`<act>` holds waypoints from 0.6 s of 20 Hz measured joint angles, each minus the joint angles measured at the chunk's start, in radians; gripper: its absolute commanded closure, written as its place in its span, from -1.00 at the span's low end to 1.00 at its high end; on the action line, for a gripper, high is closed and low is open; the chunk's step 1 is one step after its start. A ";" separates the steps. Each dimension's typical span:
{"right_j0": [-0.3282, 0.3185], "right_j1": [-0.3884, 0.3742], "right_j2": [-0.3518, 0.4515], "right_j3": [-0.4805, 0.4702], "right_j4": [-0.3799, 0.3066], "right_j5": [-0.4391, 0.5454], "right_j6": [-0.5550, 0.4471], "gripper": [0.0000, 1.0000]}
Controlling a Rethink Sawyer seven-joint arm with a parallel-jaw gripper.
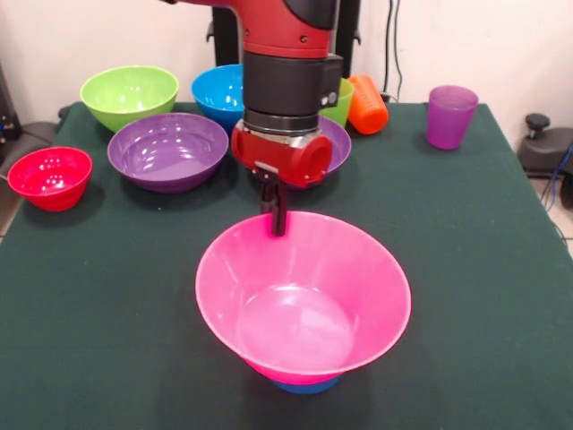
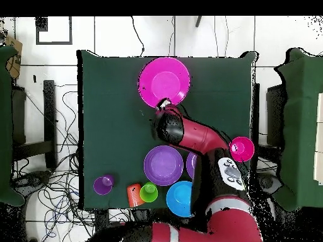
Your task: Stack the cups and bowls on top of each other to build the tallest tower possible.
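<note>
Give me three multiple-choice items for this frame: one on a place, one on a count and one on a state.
1. What does the pink bowl rest on?
A. the bare table
B. a blue bowl
C. the red bowl

2. How many purple bowls are on the table?
A. one
B. two
C. three

3. How does the orange cup lie?
A. upright on its base
B. on its side
C. nested inside a bowl

Key:
1 B: a blue base shows under the pink bowl in the front view.
2 B: one stands in the open and a second is partly hidden behind the arm; the overhead view also shows two.
3 B: its side is against the cloth at the far edge of the table.
</note>
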 measured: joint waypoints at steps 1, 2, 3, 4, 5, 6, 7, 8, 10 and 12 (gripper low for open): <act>0.007 0.004 -0.005 -0.002 0.005 -0.003 0.000 1.00; 0.010 0.006 -0.008 -0.003 0.008 -0.006 0.000 1.00; 0.012 0.008 -0.012 -0.004 0.010 -0.009 0.000 1.00; 0.012 0.008 -0.013 -0.004 0.010 -0.011 0.000 1.00; 0.011 0.008 -0.014 -0.004 0.010 -0.013 0.000 1.00; 0.007 0.008 -0.014 -0.004 0.010 -0.016 0.000 1.00; 0.003 0.008 -0.014 -0.004 0.010 -0.017 0.000 1.00; 0.000 0.007 -0.014 -0.004 0.010 -0.017 0.000 1.00; -0.008 0.006 -0.014 -0.003 0.010 -0.017 0.000 1.00; -0.020 0.003 -0.013 -0.003 0.006 -0.017 0.000 1.00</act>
